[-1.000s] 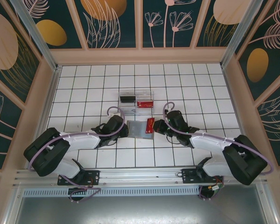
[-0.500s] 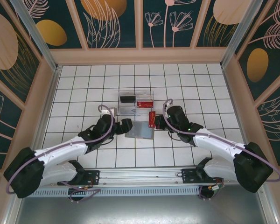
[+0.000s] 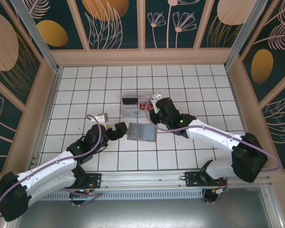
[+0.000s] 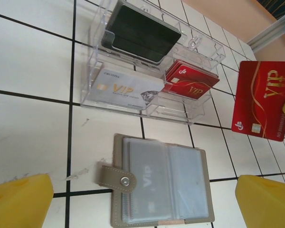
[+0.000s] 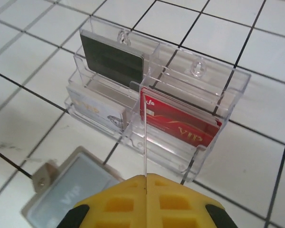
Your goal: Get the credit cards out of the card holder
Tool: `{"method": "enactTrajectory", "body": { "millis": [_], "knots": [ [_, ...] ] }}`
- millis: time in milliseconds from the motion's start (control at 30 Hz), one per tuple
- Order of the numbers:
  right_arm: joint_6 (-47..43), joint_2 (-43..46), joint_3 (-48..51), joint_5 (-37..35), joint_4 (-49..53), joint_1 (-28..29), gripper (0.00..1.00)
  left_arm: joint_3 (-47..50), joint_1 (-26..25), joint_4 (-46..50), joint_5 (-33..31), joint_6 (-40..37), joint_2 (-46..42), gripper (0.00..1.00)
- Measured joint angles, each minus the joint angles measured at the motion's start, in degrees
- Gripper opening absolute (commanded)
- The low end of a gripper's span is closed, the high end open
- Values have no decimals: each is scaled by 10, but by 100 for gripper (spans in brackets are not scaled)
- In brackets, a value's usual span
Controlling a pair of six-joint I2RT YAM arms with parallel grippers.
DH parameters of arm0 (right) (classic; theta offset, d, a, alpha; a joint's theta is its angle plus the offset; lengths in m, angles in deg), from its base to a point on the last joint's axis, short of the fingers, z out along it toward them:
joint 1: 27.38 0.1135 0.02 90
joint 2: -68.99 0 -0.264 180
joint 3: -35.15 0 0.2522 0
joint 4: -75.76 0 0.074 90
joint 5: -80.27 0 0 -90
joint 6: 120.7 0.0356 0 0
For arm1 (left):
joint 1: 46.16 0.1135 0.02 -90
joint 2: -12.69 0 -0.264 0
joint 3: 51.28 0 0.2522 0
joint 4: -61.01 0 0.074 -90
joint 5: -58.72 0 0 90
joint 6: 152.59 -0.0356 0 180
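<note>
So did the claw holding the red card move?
Yes. The right claw, gripping a red card, went from the card holder's right edge up to the clear tray, which stayed put.

Card holder (image 5: 71, 192) blurred, near end behind right gripper (image 5: 145, 176); held card (image 5: 145, 142) edge-on, face hidden; silver card (image 4: 121, 90) print illegible.

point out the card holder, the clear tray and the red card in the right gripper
card holder (image 4: 145, 183): left wrist view, on its left clear pocket.
clear tray (image 5: 197, 70): right wrist view, on its back wall by the hang hole.
red card (image 4: 262, 107): left wrist view, middle of its face.
</note>
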Motion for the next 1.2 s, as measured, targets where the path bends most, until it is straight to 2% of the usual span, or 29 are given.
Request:
{"method": "enactTrajectory", "body": {
  "millis": [233, 667, 967, 1200],
  "knots": [
    [-181, -83, -74, -66, 48, 26, 0, 20, 0, 11, -9, -11, -54, 99],
    [-446, -88, -81, -80, 53, 19, 0, 41, 0, 24, -14, -33, -108, 99],
    [-549, -117, -84, -74, 41, -2, 0, 53, 0, 29, -16, -38, -124, 99],
    [-571, -146, -85, -74, 40, -3, 0, 55, 0, 32, -18, -40, -127, 99]
  ]
}}
